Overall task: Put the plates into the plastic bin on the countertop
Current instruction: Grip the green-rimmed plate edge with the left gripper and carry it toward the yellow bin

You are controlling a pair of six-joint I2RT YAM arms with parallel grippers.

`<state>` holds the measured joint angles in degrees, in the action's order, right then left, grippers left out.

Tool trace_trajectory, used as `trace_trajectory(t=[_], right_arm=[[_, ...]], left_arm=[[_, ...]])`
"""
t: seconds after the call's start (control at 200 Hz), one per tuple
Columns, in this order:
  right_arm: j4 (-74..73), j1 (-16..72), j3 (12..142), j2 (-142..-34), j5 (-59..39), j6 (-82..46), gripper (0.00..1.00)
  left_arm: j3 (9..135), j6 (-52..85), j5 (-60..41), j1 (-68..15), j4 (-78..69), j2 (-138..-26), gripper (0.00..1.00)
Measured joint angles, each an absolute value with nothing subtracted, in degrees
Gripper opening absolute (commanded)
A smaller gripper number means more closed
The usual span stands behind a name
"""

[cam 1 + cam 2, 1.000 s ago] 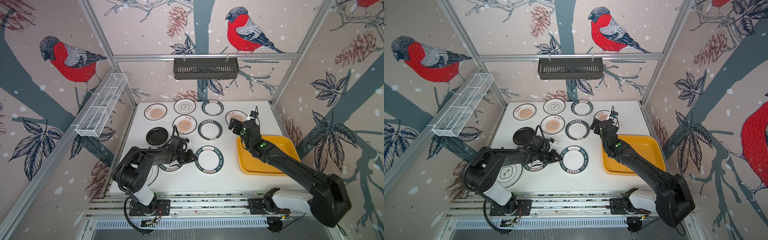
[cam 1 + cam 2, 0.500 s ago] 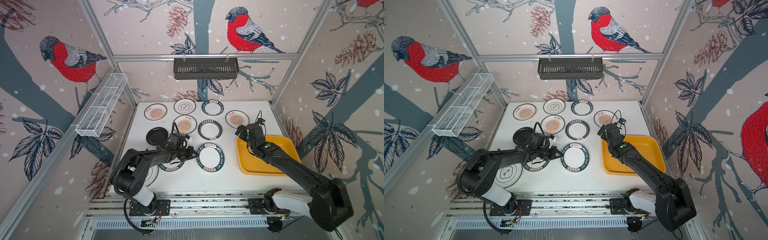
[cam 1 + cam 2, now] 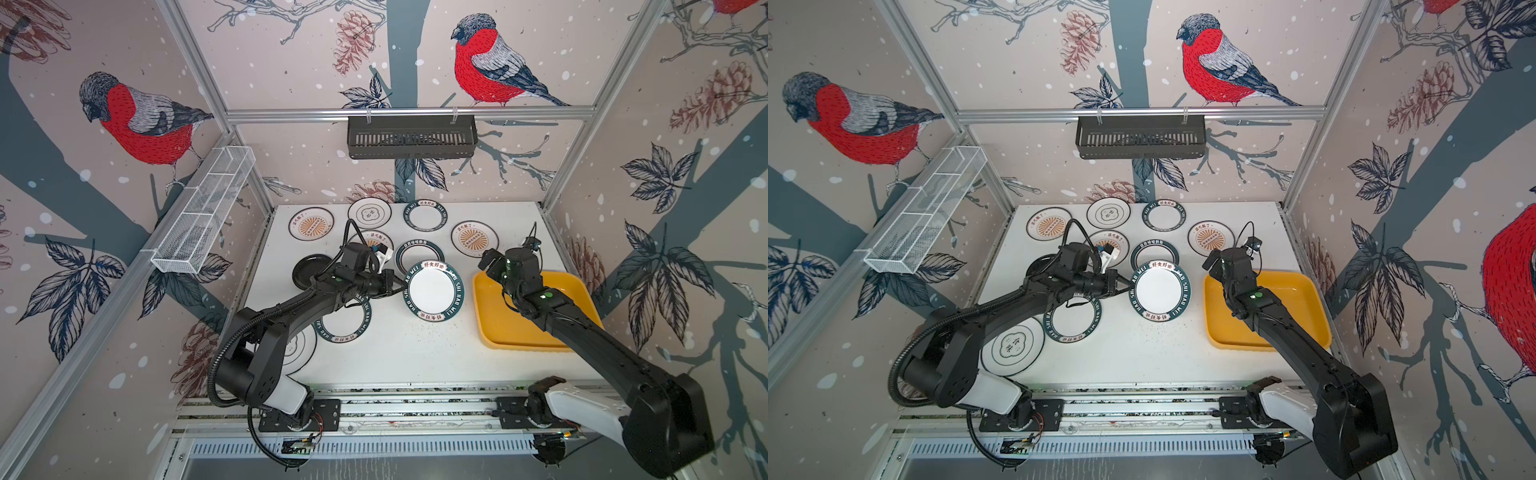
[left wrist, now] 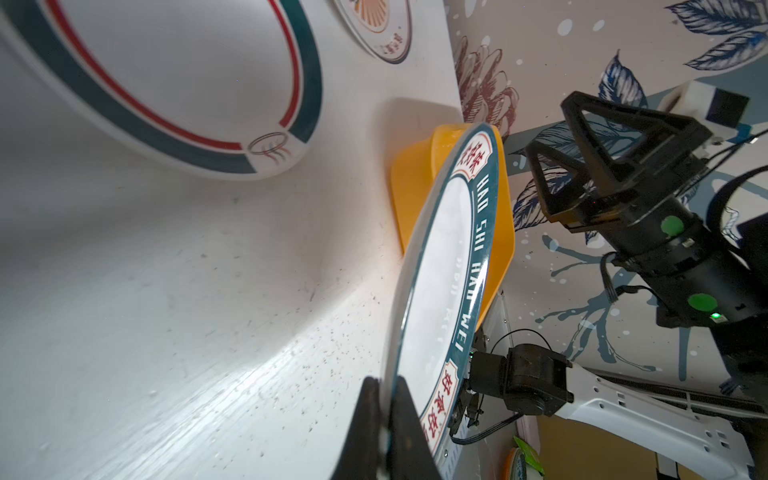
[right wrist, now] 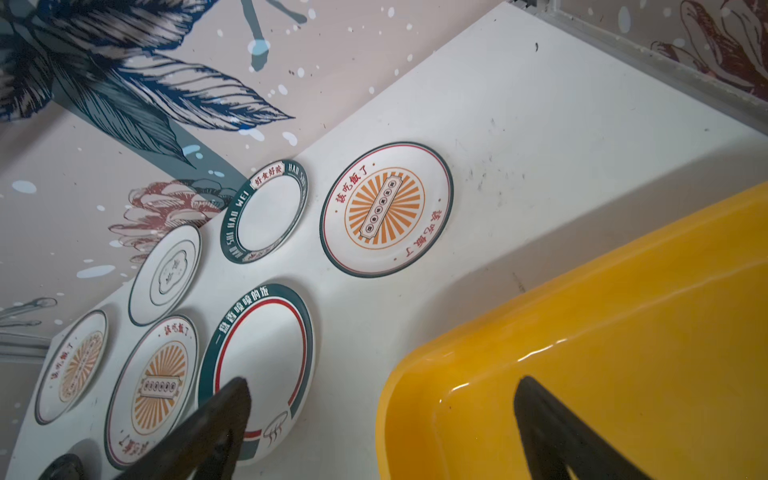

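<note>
My left gripper (image 3: 395, 286) (image 4: 384, 380) is shut on the rim of a white plate with a dark green lettered rim (image 3: 434, 291) (image 3: 1160, 291) (image 4: 449, 257). The plate hangs tilted above the countertop (image 3: 395, 357), left of the yellow plastic bin (image 3: 498, 328) (image 5: 623, 332). My right gripper (image 3: 488, 266) (image 5: 382, 382) stands open and empty over the bin's far left corner. Several other plates lie flat on the countertop: a sunburst plate (image 3: 474, 237), a green-and-red rimmed one (image 3: 419, 253), a black one (image 3: 307, 268) and a green-rimmed one (image 3: 345, 328) partly under my left arm.
A black slotted basket (image 3: 411, 137) hangs on the back rail. A white wire basket (image 3: 203, 212) hangs on the left frame. My right arm lies across the bin. Aluminium framing edges the countertop, and the walls stand close.
The left gripper closed on the green-rimmed plate, lifted it off the countertop and carried it a little right and away. The right gripper drew back from the sunburst plate toward the bin.
</note>
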<state>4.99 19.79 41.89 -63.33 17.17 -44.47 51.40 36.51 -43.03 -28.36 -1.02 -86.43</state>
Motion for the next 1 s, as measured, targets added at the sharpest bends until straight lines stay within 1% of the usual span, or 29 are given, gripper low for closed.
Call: trace_trajectory(t=[0.275, 0.43, 0.63, 0.821, 1.001], right_arm=[[4.12, 14.06, 40.18, -57.89, 12.16, -41.63, 1.00], [7.27, 11.44, 39.33, -53.84, 9.34, -40.56, 1.00], [10.35, 8.54, 38.89, -49.50, 9.02, -40.36, 1.00], [10.72, 8.12, 38.96, -49.15, 8.97, -40.25, 1.00], [10.24, 8.08, 38.85, -48.84, 9.56, -40.05, 1.00]], left_arm=[[58.67, 41.30, -43.35, -33.74, -4.32, -94.52, 0.00], [62.83, 43.81, -42.85, -35.46, -7.25, -99.22, 0.00], [69.54, 45.82, -41.95, -38.89, -8.29, -106.08, 0.00], [73.32, 49.63, -41.52, -41.85, -10.52, -111.11, 0.00], [75.50, 54.04, -38.79, -44.49, -13.72, -114.72, 0.00]])
